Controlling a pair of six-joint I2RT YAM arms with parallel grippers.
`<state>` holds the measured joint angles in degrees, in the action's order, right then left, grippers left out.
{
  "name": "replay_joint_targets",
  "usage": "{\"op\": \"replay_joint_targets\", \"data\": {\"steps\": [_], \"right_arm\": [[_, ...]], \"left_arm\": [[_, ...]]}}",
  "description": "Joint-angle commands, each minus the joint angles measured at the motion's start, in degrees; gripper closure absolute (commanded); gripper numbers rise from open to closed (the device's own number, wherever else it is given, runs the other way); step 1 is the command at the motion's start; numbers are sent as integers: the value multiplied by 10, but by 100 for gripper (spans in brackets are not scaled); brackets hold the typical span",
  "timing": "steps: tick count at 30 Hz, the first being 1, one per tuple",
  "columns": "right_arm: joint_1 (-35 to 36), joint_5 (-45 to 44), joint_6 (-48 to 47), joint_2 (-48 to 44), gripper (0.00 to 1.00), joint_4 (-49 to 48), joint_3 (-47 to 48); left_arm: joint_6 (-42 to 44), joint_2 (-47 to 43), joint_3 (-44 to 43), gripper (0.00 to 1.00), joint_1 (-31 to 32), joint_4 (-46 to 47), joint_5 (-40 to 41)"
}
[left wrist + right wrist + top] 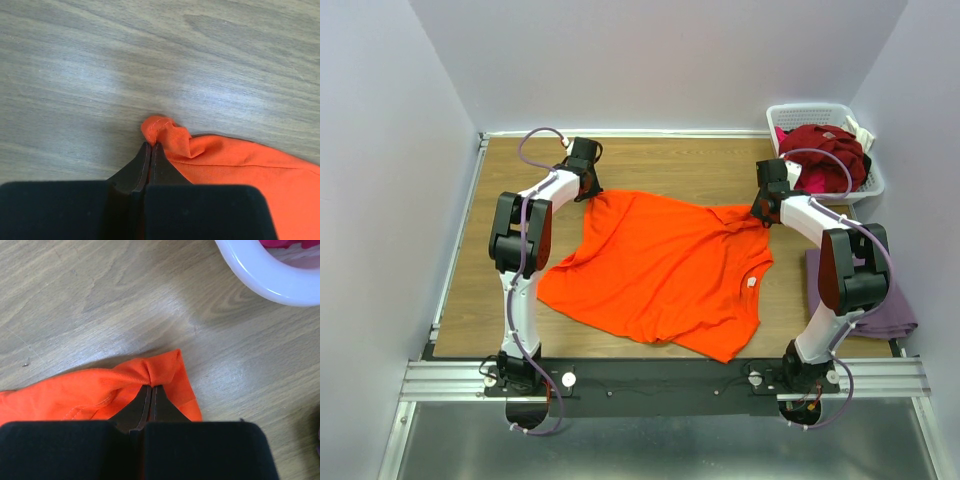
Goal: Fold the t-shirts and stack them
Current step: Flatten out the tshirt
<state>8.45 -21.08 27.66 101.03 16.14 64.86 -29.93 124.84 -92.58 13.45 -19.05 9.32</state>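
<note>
The wooden surface (660, 165) is carrying the orange t-shirt (660, 270), which is lying spread and wrinkled between the two arms. The white basket (820, 110) is standing at the far right corner and holding a dark red t-shirt (830, 150). A mauve t-shirt (890, 310) is lying at the right edge. The left fingers (135, 172) are clamping the orange t-shirt's far left corner. The right fingers (135, 410) are clamping its far right corner. Its white neck label (751, 283) is facing up.

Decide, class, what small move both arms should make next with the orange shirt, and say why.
Probably lift both pinched corners slightly, together: the left gripper and right gripper each pinch a far corner of the orange t-shirt, which lies spread but wrinkled.
</note>
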Motion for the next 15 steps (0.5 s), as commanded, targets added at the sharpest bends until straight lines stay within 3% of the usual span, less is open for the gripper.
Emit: {"op": "replay_joint_targets", "data": {"steps": [1,15], "right_arm": [[2,0,12,-15,99,4,4],[2,-28,-18,-103,99,42,53]], "left_arm": [[6,-27,-13,100,-3,-41,32],[17,-203,-55,100,-4,-108,121]]}}
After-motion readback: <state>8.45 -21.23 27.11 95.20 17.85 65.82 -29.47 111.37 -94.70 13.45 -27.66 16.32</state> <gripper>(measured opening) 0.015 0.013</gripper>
